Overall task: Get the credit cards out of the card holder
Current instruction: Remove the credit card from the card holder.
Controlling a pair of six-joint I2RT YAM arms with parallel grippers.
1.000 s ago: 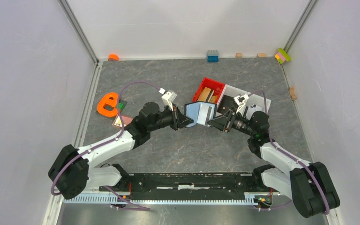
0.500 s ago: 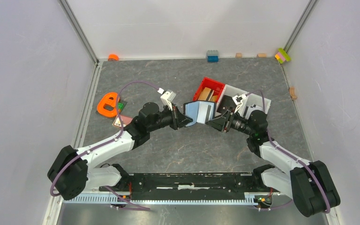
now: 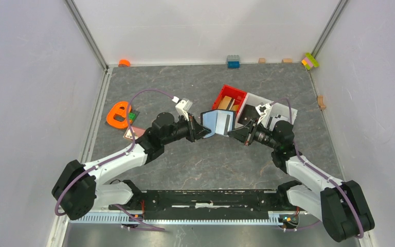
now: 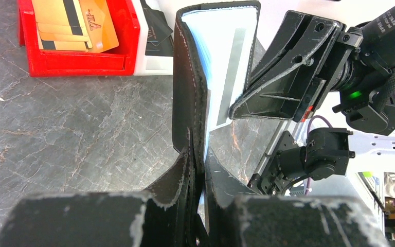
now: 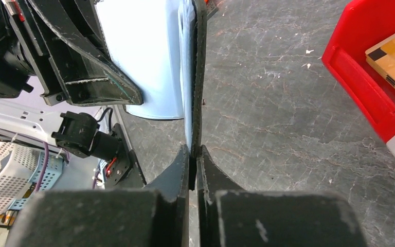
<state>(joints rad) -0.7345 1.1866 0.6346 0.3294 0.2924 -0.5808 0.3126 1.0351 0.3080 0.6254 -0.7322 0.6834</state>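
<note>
The card holder (image 3: 217, 122) hangs open above the table, black outside and pale blue inside, stretched between both grippers. My left gripper (image 3: 204, 131) is shut on its left flap; in the left wrist view that black flap (image 4: 189, 87) runs edge-on out of the pinched jaws (image 4: 199, 160). My right gripper (image 3: 233, 133) is shut on the right flap, whose thin dark edge (image 5: 198, 77) rises from the closed jaws (image 5: 194, 154). A grey strip (image 4: 234, 67) shows inside the holder; I cannot tell whether it is a card. A pinkish-copper card (image 3: 138, 132) lies on the table by the left arm.
A red bin (image 3: 228, 92) with tan flat pieces stands just behind the holder, a white bin (image 3: 275, 110) joined on its right. An orange object (image 3: 117, 115) lies at the left. Small bricks (image 3: 233, 61) line the back wall.
The right gripper's jaws, which stood apart at the holder's right flap, have closed on it. The holder and the left arm have hardly moved.
</note>
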